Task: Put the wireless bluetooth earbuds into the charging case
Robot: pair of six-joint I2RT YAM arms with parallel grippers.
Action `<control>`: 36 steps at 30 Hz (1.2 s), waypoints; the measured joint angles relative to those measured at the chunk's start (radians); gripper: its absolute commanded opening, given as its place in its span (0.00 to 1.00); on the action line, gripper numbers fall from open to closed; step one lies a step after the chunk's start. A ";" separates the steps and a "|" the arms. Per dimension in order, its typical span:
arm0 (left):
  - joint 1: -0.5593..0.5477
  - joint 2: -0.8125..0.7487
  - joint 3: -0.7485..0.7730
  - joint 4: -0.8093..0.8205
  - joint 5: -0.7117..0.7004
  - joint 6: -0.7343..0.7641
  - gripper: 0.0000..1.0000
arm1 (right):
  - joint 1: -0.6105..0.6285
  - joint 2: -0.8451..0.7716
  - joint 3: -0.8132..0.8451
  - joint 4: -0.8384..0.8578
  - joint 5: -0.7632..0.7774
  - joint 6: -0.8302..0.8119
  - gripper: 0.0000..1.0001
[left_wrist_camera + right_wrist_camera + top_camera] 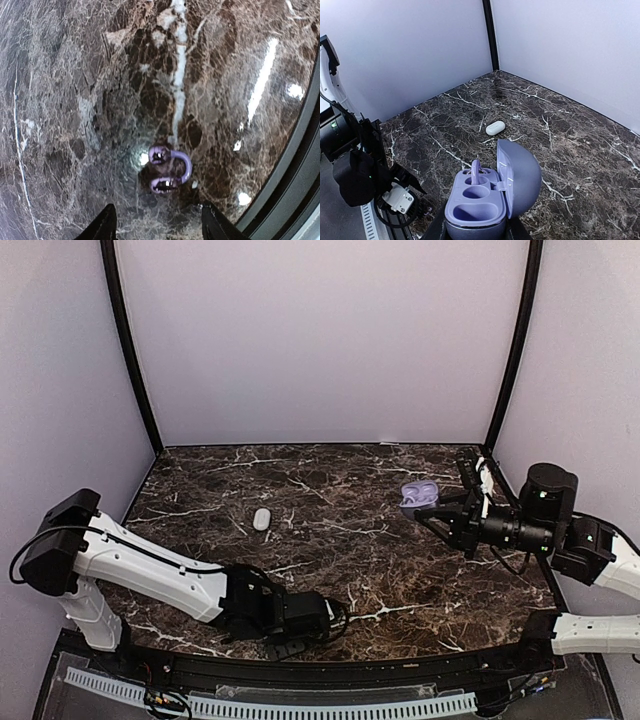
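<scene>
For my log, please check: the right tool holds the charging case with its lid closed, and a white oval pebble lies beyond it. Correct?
Not quite. The right wrist view shows the lid open, not closed. The right tool does hold the charging case, and the white oval pebble lies beyond it.

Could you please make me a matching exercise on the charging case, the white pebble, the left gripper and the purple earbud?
Things: 1 charging case; 2 white pebble; 3 left gripper; 4 purple earbud.
States: a open, holding nothing; b lid up, held by right gripper; c on the marble near the table's edge; d alone, mid-table.
Pairs: 1-b; 2-d; 3-a; 4-c.
</scene>
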 measured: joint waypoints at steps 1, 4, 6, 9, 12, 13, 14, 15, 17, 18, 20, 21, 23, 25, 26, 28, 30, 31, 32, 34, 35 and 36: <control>0.003 0.017 0.013 0.003 -0.005 0.002 0.56 | 0.000 0.000 0.000 0.000 0.000 0.000 0.00; 0.021 0.055 0.035 0.008 -0.019 0.003 0.56 | 0.000 -0.002 0.000 -0.006 0.001 -0.003 0.00; 0.036 0.063 0.045 0.014 -0.029 0.006 0.55 | 0.000 -0.003 0.000 -0.012 0.001 -0.006 0.00; 0.078 0.069 0.047 0.020 -0.046 0.014 0.54 | -0.001 -0.005 0.000 -0.022 0.001 -0.008 0.00; 0.116 0.073 0.048 0.026 -0.073 0.035 0.54 | -0.001 -0.005 0.000 -0.023 0.001 -0.010 0.00; 0.130 0.077 0.050 0.027 -0.084 0.047 0.54 | -0.001 -0.005 0.000 -0.023 0.001 -0.010 0.00; 0.143 0.082 0.055 0.031 -0.095 0.060 0.54 | -0.001 -0.005 0.000 -0.023 0.001 -0.011 0.00; 0.155 0.086 0.057 0.035 -0.108 0.076 0.54 | -0.001 -0.005 0.000 -0.023 0.001 -0.012 0.00; 0.178 0.091 0.059 0.044 -0.126 0.106 0.54 | -0.002 -0.005 0.001 -0.025 0.002 -0.013 0.00; 0.189 0.091 0.059 0.046 -0.131 0.122 0.55 | -0.003 -0.005 0.002 -0.028 0.002 -0.015 0.00; 0.218 0.091 0.058 0.047 -0.136 0.148 0.56 | -0.005 -0.005 0.006 -0.030 0.005 -0.019 0.00; 0.229 0.090 0.056 0.049 -0.140 0.155 0.56 | -0.005 -0.006 0.008 -0.031 0.007 -0.022 0.00; 0.257 0.083 0.045 0.057 -0.144 0.168 0.56 | -0.005 -0.008 0.010 -0.032 0.009 -0.026 0.00; 0.284 0.075 0.037 0.058 -0.146 0.174 0.57 | -0.005 -0.009 0.010 -0.032 0.008 -0.027 0.00; 0.298 0.074 0.034 0.061 -0.147 0.176 0.57 | -0.005 -0.007 0.010 -0.032 0.008 -0.028 0.00; 0.327 0.074 0.033 0.070 -0.151 0.180 0.57 | -0.005 -0.005 0.010 -0.032 0.008 -0.030 0.00; 0.356 0.074 0.033 0.084 -0.146 0.183 0.57 | -0.005 -0.002 0.010 -0.032 0.008 -0.030 0.00; 0.372 0.074 0.033 0.092 -0.139 0.182 0.57 | -0.005 -0.002 0.010 -0.032 0.008 -0.031 0.00; 0.387 0.074 0.033 0.103 -0.127 0.182 0.57 | -0.005 -0.001 0.010 -0.032 0.008 -0.031 0.00; 0.411 0.074 0.033 0.131 -0.097 0.182 0.57 | -0.005 -0.001 0.010 -0.032 0.008 -0.031 0.00; 0.421 0.074 0.033 0.145 -0.080 0.182 0.57 | -0.005 -0.001 0.010 -0.032 0.008 -0.031 0.00; 0.428 0.074 0.033 0.158 -0.069 0.182 0.57 | -0.005 -0.001 0.010 -0.032 0.008 -0.031 0.00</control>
